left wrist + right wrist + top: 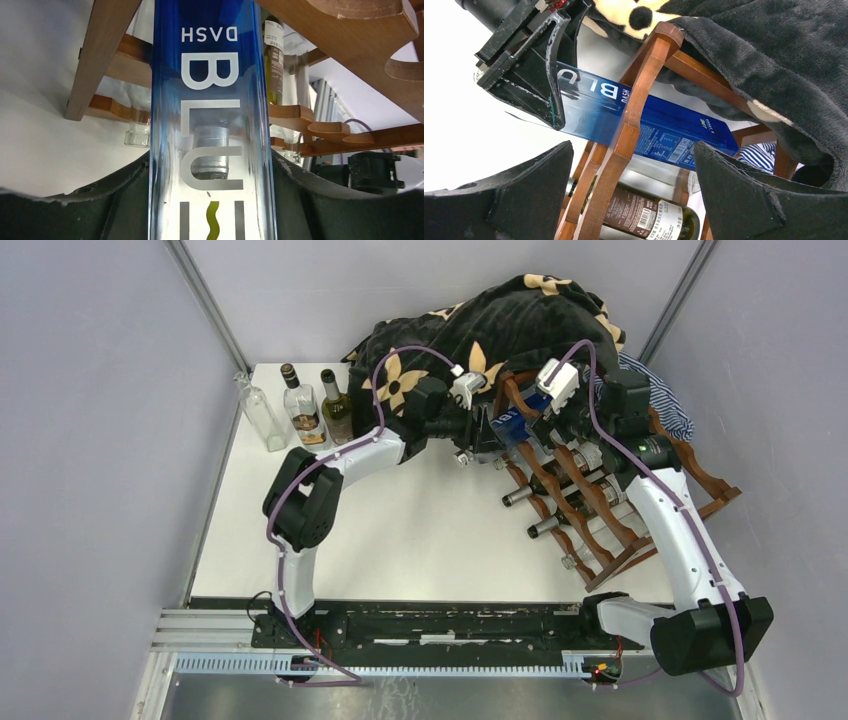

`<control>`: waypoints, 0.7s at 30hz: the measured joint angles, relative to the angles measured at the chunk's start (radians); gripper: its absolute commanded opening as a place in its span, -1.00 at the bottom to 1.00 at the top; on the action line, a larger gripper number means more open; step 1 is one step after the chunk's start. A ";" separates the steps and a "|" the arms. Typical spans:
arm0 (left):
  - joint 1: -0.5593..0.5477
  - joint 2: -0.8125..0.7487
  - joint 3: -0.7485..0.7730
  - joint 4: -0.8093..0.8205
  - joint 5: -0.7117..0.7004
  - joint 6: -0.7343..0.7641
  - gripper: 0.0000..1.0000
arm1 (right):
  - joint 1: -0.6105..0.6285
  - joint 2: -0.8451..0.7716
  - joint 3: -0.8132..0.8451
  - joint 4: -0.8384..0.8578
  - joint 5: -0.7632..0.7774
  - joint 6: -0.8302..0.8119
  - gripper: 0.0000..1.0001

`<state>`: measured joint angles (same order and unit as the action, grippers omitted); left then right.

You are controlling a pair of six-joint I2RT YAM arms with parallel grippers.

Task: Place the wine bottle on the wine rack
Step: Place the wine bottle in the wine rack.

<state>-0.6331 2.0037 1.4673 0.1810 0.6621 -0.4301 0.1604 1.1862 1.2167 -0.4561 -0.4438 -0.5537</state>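
Tall blue wine bottle [212, 75], lying nearly level in the top tier of the wine rack [645, 75]. Flat-sided glass, deep blue at the base end, fading to clear toward the other end. White block lettering along one side: DASH, then BLUE. Small white print and a barcode on the deep-blue part. Yellow-green wavy mark on the clear part, and a silvery cylinder showing through the glass there, inside or behind impossible to tell. Base end pushed in past the front scalloped rail, under the edge of a blanket [500, 320]; paler end sticking out on the rack's left.

Left gripper [212, 160] clamped on the bottle's clear part, one black finger [100, 200] against each flat side. Right gripper [633, 147] spread wide, pinching nothing, close to the rack's front and apart from the bottle.

Rack of dark reddish-brown wood, standing on the right of the white table [420, 530]. Lower tiers loaded with stored bottles [520, 496], necks pointing outward. Blanket black and plush, with beige flower shapes, draped over the rack's back and top. Striped blue-and-white cloth [672, 410] just beside it.

At the table's far left corner, three upright in a row: a clear glass bottle [262, 418], a labelled bottle [302, 412] and a dark green bottle [336, 408].

Pale grey wall panels [100, 440] all round, metal corner posts [205, 300] at the back, a ribbed aluminium rail [400, 665] along the near edge.
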 measured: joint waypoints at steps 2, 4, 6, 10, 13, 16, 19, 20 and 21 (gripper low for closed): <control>-0.010 0.003 0.026 -0.041 -0.019 0.036 -0.96 | -0.001 -0.001 0.000 0.000 0.000 0.000 0.92; -0.016 0.008 0.045 -0.068 -0.034 0.062 -0.96 | -0.003 -0.002 0.000 0.000 -0.002 0.000 0.91; -0.022 0.018 0.068 -0.084 -0.044 0.083 -0.95 | -0.005 -0.004 -0.003 0.002 -0.003 0.000 0.91; -0.031 0.035 0.093 -0.084 -0.061 0.109 -0.95 | -0.006 -0.004 -0.005 0.005 -0.003 0.001 0.92; -0.034 0.044 0.105 -0.084 -0.064 0.125 -0.96 | -0.007 -0.005 -0.005 0.007 -0.003 0.001 0.91; -0.037 0.053 0.116 -0.081 -0.072 0.127 -0.96 | -0.011 -0.008 -0.008 0.008 -0.003 0.002 0.91; -0.043 0.062 0.129 -0.079 -0.085 0.129 -0.95 | -0.014 -0.010 -0.012 0.009 -0.003 0.004 0.92; -0.044 0.065 0.133 -0.077 -0.089 0.130 -0.96 | -0.014 -0.010 -0.014 0.011 -0.004 0.005 0.91; -0.046 0.066 0.136 -0.078 -0.093 0.131 -0.96 | -0.014 -0.010 -0.017 0.014 -0.005 0.006 0.91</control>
<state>-0.6792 2.0697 1.6035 0.1032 0.5694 -0.2993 0.1459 1.1759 1.1995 -0.4419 -0.4484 -0.5472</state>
